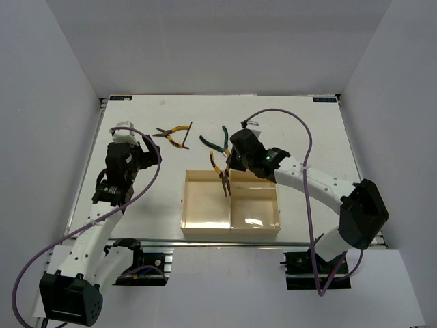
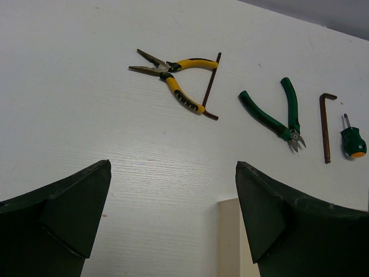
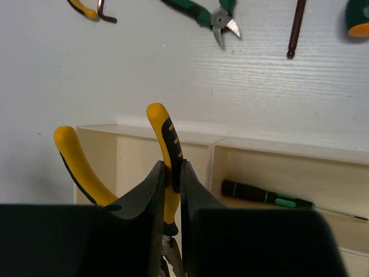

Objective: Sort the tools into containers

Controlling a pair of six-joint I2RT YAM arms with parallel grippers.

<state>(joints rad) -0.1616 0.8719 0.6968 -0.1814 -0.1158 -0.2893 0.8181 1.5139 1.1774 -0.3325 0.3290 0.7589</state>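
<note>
Pinching one handle of the yellow-handled pliers (image 3: 167, 144) in the right jaws, nearly shut, and holding them above the cream tray (image 1: 205, 229) at its 12 o'clock rim, near the divider. Keeping the left jaws fully apart, gripping nothing, hovering over bare counter (image 2: 86, 115) at the tray's 9 o'clock. Lying loose at the tray's 12 o'clock: second yellow pliers (image 2: 173, 81) touching a hex key (image 2: 211, 83), green pliers (image 2: 262, 114), another hex key (image 2: 326, 130), stubby screwdriver (image 2: 353, 143). Resting in the 3 o'clock compartment: slim green-handled screwdriver (image 3: 268, 196).

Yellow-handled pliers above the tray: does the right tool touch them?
Touching. The right wrist view shows the right tool shut on one handle of the yellow-handled pliers, a finger pressed against each side.
</note>
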